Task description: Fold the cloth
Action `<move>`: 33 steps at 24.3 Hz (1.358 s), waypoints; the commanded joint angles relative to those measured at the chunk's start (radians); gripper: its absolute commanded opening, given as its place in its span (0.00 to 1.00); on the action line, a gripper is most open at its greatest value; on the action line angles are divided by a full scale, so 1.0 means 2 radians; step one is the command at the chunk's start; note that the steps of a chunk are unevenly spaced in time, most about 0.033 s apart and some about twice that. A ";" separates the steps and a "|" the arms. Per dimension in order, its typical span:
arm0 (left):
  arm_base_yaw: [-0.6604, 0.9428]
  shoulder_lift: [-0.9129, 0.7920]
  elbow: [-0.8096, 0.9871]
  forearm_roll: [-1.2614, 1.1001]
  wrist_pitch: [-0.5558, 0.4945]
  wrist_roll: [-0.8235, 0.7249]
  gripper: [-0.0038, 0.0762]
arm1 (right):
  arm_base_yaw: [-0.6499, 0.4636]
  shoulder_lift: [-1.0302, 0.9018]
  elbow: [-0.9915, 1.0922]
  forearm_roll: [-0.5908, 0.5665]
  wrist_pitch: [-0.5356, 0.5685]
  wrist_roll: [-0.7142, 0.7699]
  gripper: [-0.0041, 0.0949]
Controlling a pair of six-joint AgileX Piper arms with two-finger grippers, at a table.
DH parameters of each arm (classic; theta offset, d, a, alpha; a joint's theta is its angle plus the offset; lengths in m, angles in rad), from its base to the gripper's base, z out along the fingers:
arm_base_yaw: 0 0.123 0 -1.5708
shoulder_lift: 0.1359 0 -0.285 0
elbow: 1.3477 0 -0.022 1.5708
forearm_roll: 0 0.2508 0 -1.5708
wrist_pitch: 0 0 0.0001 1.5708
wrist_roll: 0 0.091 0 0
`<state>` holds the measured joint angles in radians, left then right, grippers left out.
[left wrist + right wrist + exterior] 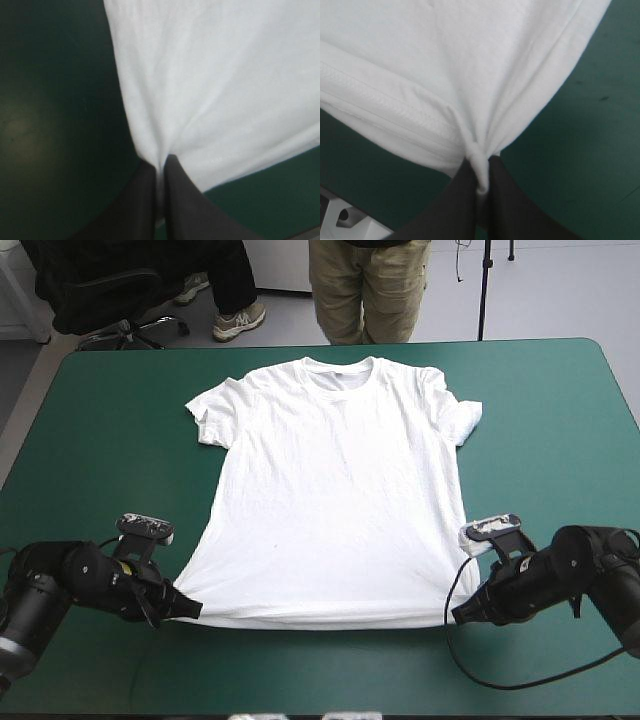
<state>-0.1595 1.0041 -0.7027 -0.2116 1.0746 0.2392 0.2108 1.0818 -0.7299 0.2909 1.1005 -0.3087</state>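
1. Pinching the hem corner of the T-shirt [335, 490] on its own side, the left gripper [161, 162] had its black fingers all but together, with a thin fold of white cloth caught between the tips.
2. Creases fanned out from that pinch into the fabric ahead of the left gripper. The teal-green cover [90, 440] showed on either side of the fingers, as a wide stretch on one side and a narrow wedge beyond the hem on the other.
3. The right gripper [481, 170] was clamped in the same way on the opposite hem corner. A small rolled tuck of cloth was squeezed between its black fingers, and the stitched hem ran off to one side.
4. Between the two grippers the hem ran nearly straight, parallel to the table's near edge, held taut above the cover.
5. Both arms lay low over the cover, each just outside the shirt's side edge.
6. Ahead of both grippers the T-shirt was spread flat on the middle of the table. Its body narrowed toward the shoulders, and the short sleeves lay out to either side, a little rumpled.
7. Farthest from the grippers, the collar lay near the table's far edge.
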 commanded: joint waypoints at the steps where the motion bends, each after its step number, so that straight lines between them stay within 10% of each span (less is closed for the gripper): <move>1: 0.000 -0.030 0.012 -0.017 -0.005 -0.001 0.03 | -0.004 -0.021 0.023 0.007 -0.012 0.004 0.03; 8: 0.000 -0.033 0.034 -0.019 -0.023 0.000 0.03 | -0.004 -0.021 0.046 0.019 -0.042 -0.006 0.08; 12: 0.000 -0.033 0.034 -0.023 -0.023 0.016 0.09 | -0.004 -0.021 0.045 0.029 -0.040 -0.007 0.43; 14: 0.000 -0.033 0.034 -0.042 -0.020 0.028 0.28 | -0.004 -0.027 0.045 0.045 -0.043 -0.008 0.56; 18: 0.000 -0.033 0.022 -0.067 -0.039 0.027 0.62 | -0.004 -0.085 0.006 0.027 -0.065 -0.002 0.55; 24: 0.000 0.006 -0.035 -0.057 -0.195 -0.018 0.62 | -0.004 -0.106 -0.092 -0.012 -0.103 0.027 0.51; 33: 0.000 0.245 -0.197 -0.054 -0.247 -0.024 0.61 | -0.004 -0.067 -0.118 0.012 -0.120 0.005 0.50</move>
<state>-0.1588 1.4286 -0.9913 -0.3083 0.6289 0.1979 0.2108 0.9400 -0.9314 0.2910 0.9051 -0.2818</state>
